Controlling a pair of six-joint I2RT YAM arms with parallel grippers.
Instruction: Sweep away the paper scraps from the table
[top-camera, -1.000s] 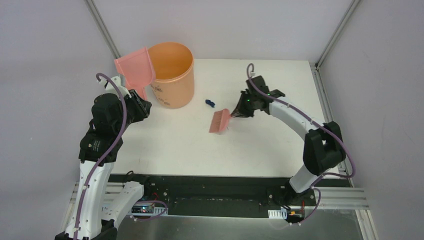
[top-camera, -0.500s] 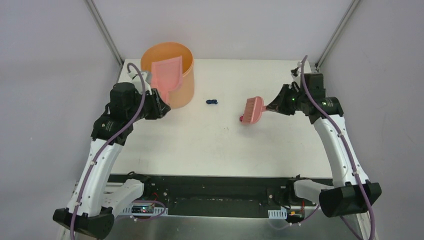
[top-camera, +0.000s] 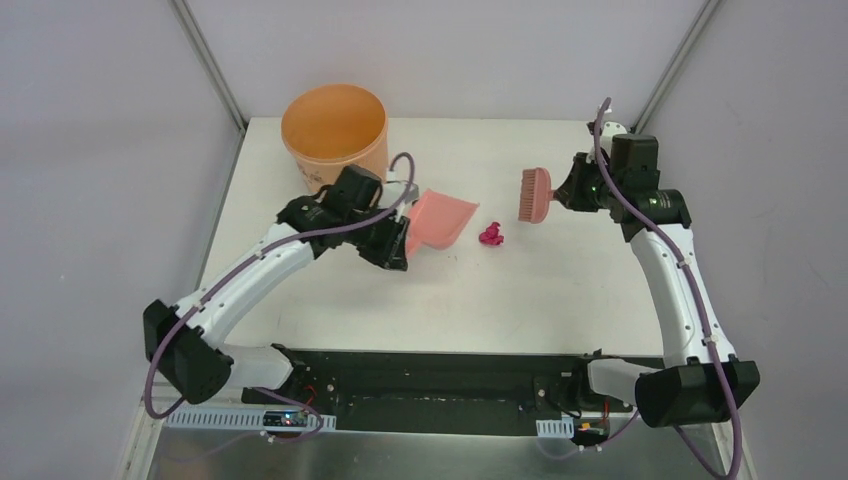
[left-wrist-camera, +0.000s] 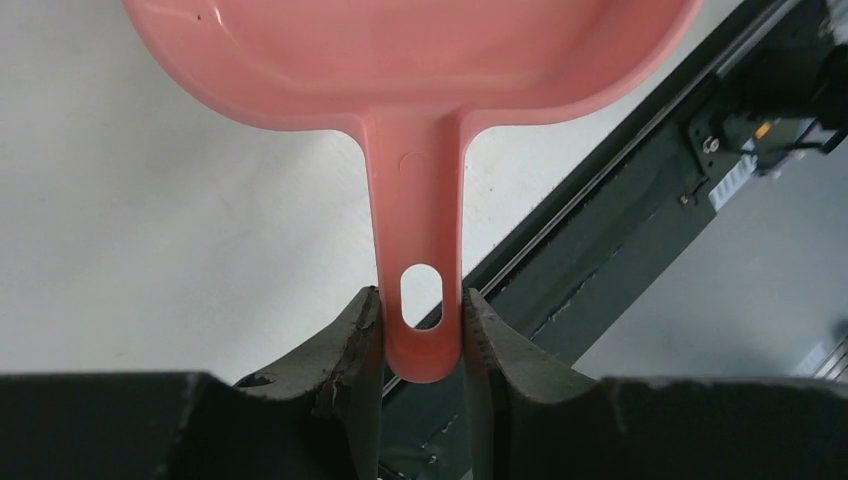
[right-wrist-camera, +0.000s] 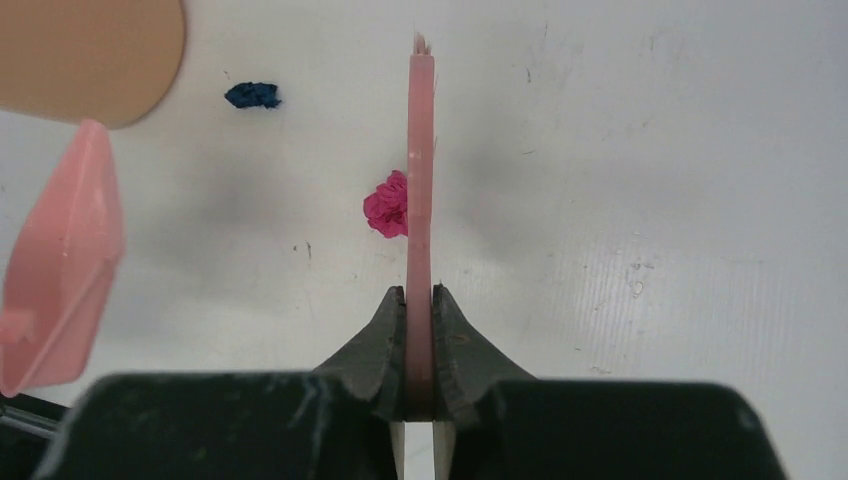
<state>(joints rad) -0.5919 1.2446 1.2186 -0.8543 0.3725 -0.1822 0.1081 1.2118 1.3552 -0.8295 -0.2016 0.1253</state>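
A magenta paper scrap (top-camera: 491, 235) lies on the white table (top-camera: 560, 290), between the dustpan and the brush. My left gripper (top-camera: 398, 245) is shut on the handle of the pink dustpan (top-camera: 440, 220), whose mouth faces the scrap from the left. The handle (left-wrist-camera: 420, 250) sits between the jaws in the left wrist view. My right gripper (top-camera: 565, 190) is shut on the pink hand brush (top-camera: 535, 195), held up just right of and behind the scrap. The right wrist view shows the brush (right-wrist-camera: 421, 180) edge-on, the magenta scrap (right-wrist-camera: 388, 205) and a dark blue scrap (right-wrist-camera: 252, 95).
The orange bucket (top-camera: 335, 125) stands at the table's back left corner, and its lower side shows in the right wrist view. The black rail (top-camera: 430, 365) runs along the front edge. Metal frame posts rise at the back corners.
My left arm brought the dustpan from over the bucket down to the table's middle. My right arm carried the brush right and back. A magenta scrap now shows; the dark blue one is hidden from above.
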